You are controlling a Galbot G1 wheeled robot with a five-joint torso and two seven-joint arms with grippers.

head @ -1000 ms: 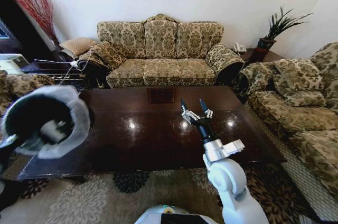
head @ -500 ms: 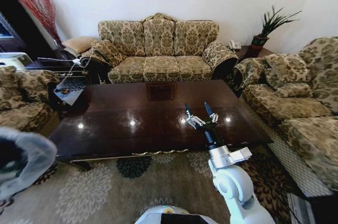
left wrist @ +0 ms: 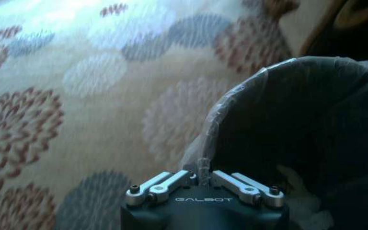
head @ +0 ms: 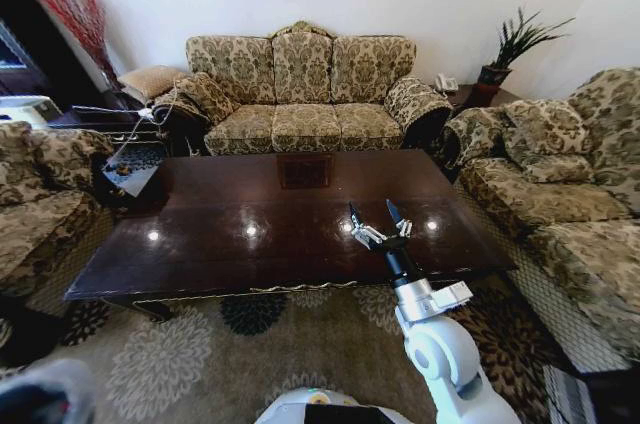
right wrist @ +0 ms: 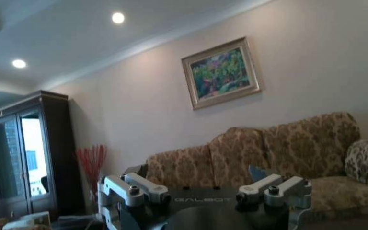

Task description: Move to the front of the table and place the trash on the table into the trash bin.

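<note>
The table (head: 250, 244), a low glossy dark brown one, lies across the middle of the head view. My right gripper (head: 371, 206) is open, nothing between its fingers, over the table's near right part; in the right wrist view this gripper (right wrist: 203, 191) faces the sofa and wall. The trash bin (head: 40, 399), black with a white bag, is a blur at the lower left corner. In the left wrist view my left gripper (left wrist: 202, 168) is shut on the bagged rim of the trash bin (left wrist: 312, 124), above the carpet. Pale trash is in the bin.
A patterned sofa (head: 300, 94) stands behind the table, another sofa (head: 560, 184) to the right, an armchair (head: 40, 194) to the left. Flowered carpet (head: 200, 354) covers the floor before the table. A potted plant (head: 505, 54) stands on a side table at the back right.
The camera has pulled back and the whole scene shifted. The bin in my left gripper has dropped from mid-left to the lower left corner. The right gripper stays open over the table.
</note>
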